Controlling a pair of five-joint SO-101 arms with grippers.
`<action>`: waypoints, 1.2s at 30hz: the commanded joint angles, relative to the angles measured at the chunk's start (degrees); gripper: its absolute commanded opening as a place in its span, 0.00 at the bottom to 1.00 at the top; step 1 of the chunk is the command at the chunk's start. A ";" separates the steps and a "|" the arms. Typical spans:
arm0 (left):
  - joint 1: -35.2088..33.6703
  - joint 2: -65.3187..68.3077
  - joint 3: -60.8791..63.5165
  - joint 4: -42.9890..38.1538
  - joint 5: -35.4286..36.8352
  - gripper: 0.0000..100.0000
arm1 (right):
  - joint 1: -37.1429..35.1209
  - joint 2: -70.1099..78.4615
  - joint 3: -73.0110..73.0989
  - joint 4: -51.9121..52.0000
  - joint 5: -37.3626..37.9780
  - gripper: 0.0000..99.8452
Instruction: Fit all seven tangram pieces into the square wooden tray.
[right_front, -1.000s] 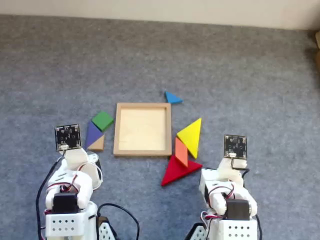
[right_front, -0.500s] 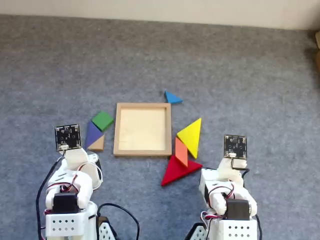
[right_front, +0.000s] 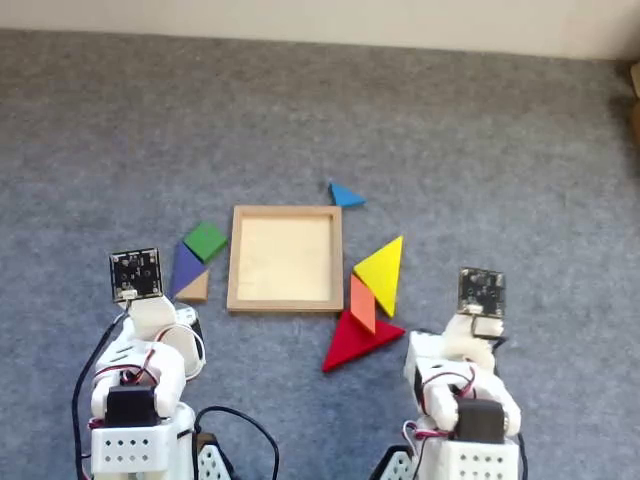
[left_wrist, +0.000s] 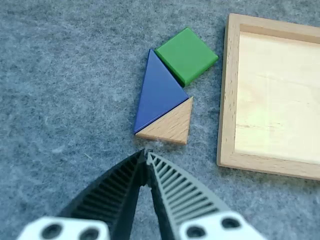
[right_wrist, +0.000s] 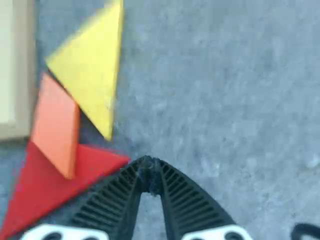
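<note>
left gripper (left_wrist: 147, 159), fingers pressed together on nothing, hangs just short of the wooden triangle (left_wrist: 170, 126), which touches the dark blue triangle (left_wrist: 157, 95) and green square (left_wrist: 186, 55) beside the tray (left_wrist: 227, 100). right gripper (right_wrist: 149, 167), likewise closed and empty, sits by the red triangle (right_wrist: 30, 200); the orange parallelogram (right_wrist: 55, 125) overlaps it, with the yellow triangle (right_wrist: 95, 65) beyond. small blue triangle (right_front: 345, 195) lies past the tray's far corner.

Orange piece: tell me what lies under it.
One end of the orange parallelogram rests on the red triangle, covering that triangle's corner. Its other end lies beside the yellow triangle, apparently over grey carpet; what is beneath there is hidden.
</note>
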 joint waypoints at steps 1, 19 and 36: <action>-0.84 -0.13 1.19 0.18 -0.35 0.00 | 0.22 0.48 -11.82 3.21 -0.44 0.00; -0.84 -0.13 1.19 0.18 -0.35 0.00 | -6.20 60.35 -63.34 9.36 -0.44 0.01; -0.84 -0.13 1.19 0.18 -0.35 0.00 | -20.44 90.77 -68.09 -1.98 -13.10 0.34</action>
